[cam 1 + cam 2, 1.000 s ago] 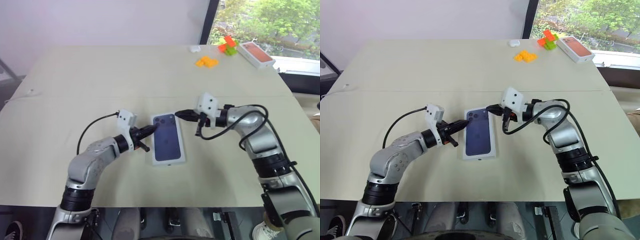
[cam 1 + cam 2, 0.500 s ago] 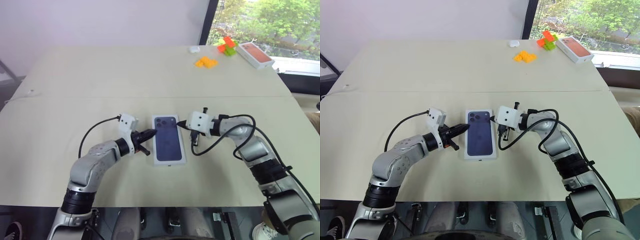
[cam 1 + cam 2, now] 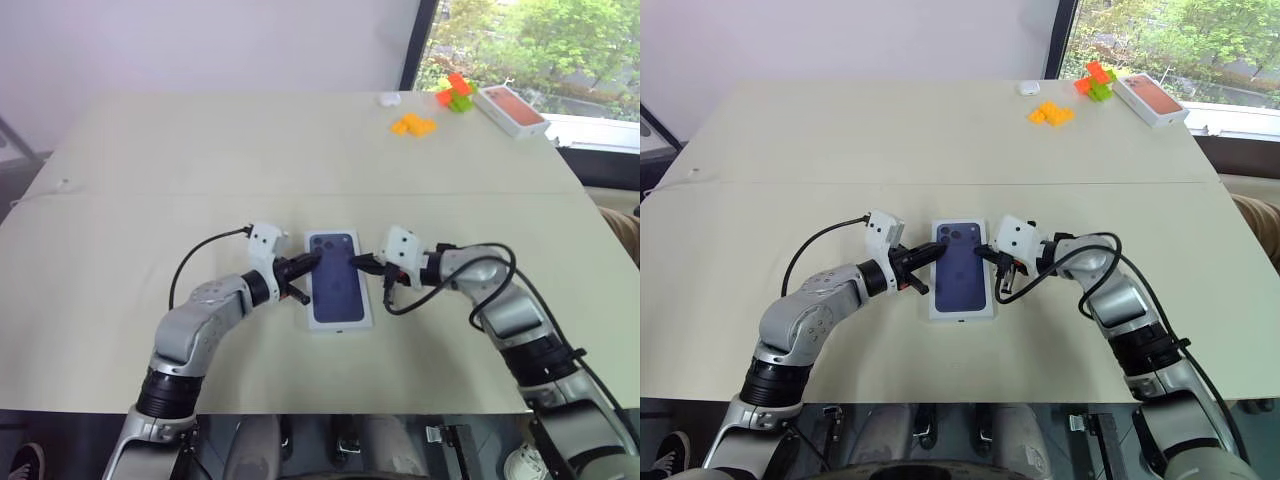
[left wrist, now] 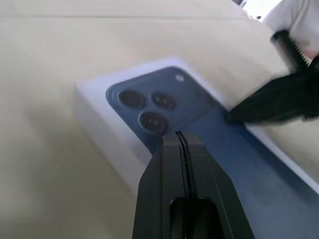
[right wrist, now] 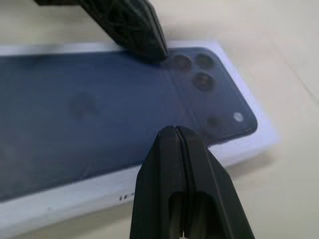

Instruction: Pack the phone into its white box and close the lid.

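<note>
We see the lid [image 3: 337, 279] seated flat on the beige table [image 3: 300, 160], its outer face up and covering what lies beneath. That face carries a dark-blue phone image with a cluster of round camera lenses at the end farther from us. White walls frame the image on all sides, and they reach down to the tabletop. The long axis runs away from us, near the table's front edge, roughly midway across its width.

Daylight enters through the window [image 3: 520, 40] at the far right; illumination is bright and even. The table [image 3: 200, 150] shows soft, short shadows. Wrist views are blurred at close range.
</note>
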Controlling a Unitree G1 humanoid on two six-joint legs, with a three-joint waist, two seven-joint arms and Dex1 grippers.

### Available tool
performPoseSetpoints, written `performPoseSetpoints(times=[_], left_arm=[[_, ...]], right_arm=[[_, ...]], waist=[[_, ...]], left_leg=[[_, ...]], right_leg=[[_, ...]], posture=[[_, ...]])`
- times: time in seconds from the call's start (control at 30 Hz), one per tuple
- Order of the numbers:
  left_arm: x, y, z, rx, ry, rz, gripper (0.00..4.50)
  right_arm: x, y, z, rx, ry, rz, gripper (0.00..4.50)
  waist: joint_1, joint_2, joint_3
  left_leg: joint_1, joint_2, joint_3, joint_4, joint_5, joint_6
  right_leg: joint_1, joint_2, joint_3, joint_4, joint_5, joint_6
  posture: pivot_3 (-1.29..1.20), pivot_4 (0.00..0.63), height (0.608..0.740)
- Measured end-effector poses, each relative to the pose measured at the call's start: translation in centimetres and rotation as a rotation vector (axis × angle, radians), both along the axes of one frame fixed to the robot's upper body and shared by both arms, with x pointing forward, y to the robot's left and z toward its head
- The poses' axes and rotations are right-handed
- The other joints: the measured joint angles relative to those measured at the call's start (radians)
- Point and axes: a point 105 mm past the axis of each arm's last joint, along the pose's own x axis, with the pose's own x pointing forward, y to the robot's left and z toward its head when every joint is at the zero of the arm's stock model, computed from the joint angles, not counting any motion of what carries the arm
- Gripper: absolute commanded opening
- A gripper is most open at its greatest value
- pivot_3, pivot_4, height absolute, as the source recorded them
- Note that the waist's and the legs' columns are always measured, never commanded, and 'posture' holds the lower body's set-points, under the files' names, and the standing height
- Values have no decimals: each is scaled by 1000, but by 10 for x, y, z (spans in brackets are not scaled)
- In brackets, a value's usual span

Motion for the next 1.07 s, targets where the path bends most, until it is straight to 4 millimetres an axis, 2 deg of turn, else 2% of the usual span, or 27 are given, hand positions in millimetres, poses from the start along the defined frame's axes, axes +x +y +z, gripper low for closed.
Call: performPoseSetpoints(times=[0.1, 0.2, 0.23, 0.3, 0.33, 0.4, 0.5, 0.53, 0.57, 0.6, 0.77, 0.9, 1.07], left_arm=[[-1, 4, -3, 5, -3, 8, 0], [-2, 9, 0, -14, 12, 4, 0], [-2, 13, 1, -17, 17, 2, 562], [0, 26, 4, -25, 25, 23, 1279], [2, 34, 7, -31, 23, 40, 1780], [4, 48, 15, -32, 10, 54, 2828], [3, 68, 30, -14, -30, 51, 4356], [1, 74, 34, -15, -41, 49, 4500], [-2, 80, 39, -12, -53, 41, 4500], [-6, 89, 41, 10, -56, 38, 4500], [-29, 132, 37, 59, 1, 38, 4500], [-47, 164, 34, 115, 16, 81, 4500], [-60, 182, 29, 148, 20, 126, 4500]], right_arm=[[-3, 2, -3, 2, 8, 4, 23], [0, 3, 1, 55, 66, -19, 23], [2, 2, 6, 81, 83, -26, 0], [9, -1, 21, 144, 101, -47, 523], [12, -3, 30, 174, 106, -49, 830], [14, -7, 43, 210, 96, -45, 1808], [15, -15, 46, 221, 116, -40, 3327], [15, -18, 46, 226, 125, -43, 3836], [16, -23, 46, 224, 131, -47, 4290], [16, -29, 47, 214, 138, -52, 4423], [7, -62, 51, 167, 172, -60, 4423], [-5, -85, 46, 135, 222, -74, 4423], [-8, -104, 47, 122, 227, -98, 4423]], waist=[[-1, -1, -2], [-4, -1, -1], [-5, -1, -1], [-5, -1, -1], [-4, -1, -1], [-2, -1, -1], [0, -2, -1], [-1, -2, -1], [-1, -1, 0], [-1, -1, 0], [-2, -1, 0], [-1, 0, 1], [-1, 0, 1]], left_leg=[[13, 0, 0, -4, -1, 0], [12, 0, 0, -5, -1, 0], [11, 0, 0, -5, -1, 0], [11, 0, 0, -5, -1, 0], [11, 0, 0, -5, -1, 0], [11, 0, 0, -5, -1, 0], [10, 0, 0, -5, -1, 0], [10, 0, 0, -5, -1, 0], [10, 0, 0, -5, -1, 0], [10, 0, 0, -5, -1, 0], [10, 0, 0, -6, -1, 0], [10, 0, 0, -7, -1, 0], [10, 0, 0, -7, -1, 0]], right_leg=[[12, 0, 0, -3, -2, 2], [10, 0, 0, -3, -2, 2], [10, 0, 0, -3, -2, 2], [9, 0, 0, -3, -2, 1], [9, 0, 0, -3, -2, 1], [9, 0, 0, -3, -2, 1], [9, -1, 0, -3, -2, 1], [9, -1, 0, -3, -2, 1], [9, -1, 0, -3, -2, 1], [9, -1, 0, -3, -2, 1], [7, -1, 0, -3, -3, -1], [7, -2, 0, -3, -5, -2], [6, -2, 0, -4, -5, -4]], posture=[[0, 150, 737], [0, 150, 737], [0, 150, 737], [0, 150, 737], [0, 150, 737], [0, 150, 737], [0, 150, 737], [0, 150, 737], [0, 150, 737], [0, 150, 737], [0, 150, 737], [0, 150, 737], [0, 150, 737]])
